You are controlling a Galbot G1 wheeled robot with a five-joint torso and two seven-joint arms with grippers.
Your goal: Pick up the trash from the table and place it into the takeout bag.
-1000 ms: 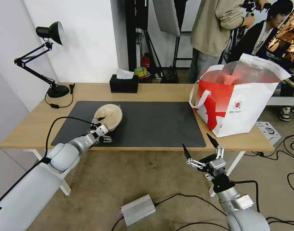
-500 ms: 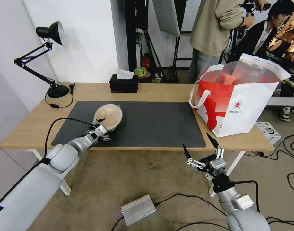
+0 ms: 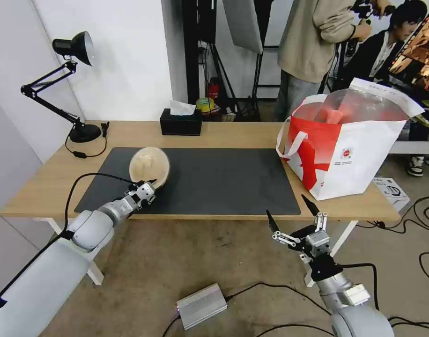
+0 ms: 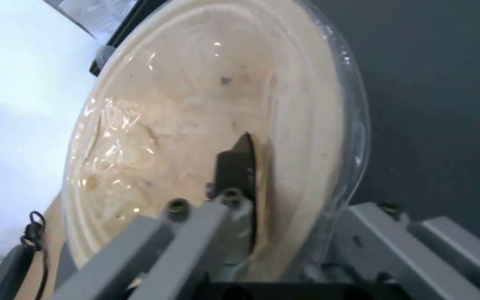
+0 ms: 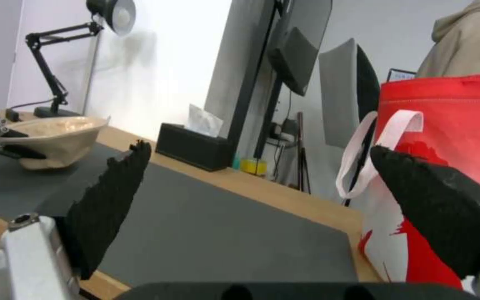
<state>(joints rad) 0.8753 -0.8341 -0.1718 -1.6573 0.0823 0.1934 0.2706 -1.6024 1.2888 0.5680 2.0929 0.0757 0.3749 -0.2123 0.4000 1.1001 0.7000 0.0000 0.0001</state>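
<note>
A tan round bowl [image 3: 150, 167] is tipped up over the left part of the dark grey mat [image 3: 224, 180] on the table [image 3: 233, 133]. My left gripper [image 3: 146, 187] is shut on its near rim. In the left wrist view one black finger [image 4: 239, 162] lies inside the bowl [image 4: 196, 104], against its wall. The right wrist view shows the bowl [image 5: 56, 133] tilted just above the mat. The red-and-white takeout bag [image 3: 350, 154] stands open on the table's right end. My right gripper [image 3: 289, 210] hangs open below the table's front edge, near the bag [image 5: 446, 116].
A black tissue box [image 3: 180, 122] sits at the back middle of the table and a black desk lamp [image 3: 69, 84] at the back left. People stand behind the bag. A silver box [image 3: 201, 305] and cables lie on the floor.
My left gripper has closed on the bowl's near rim, and the bowl now stands a little further left. The right arm has not moved.
</note>
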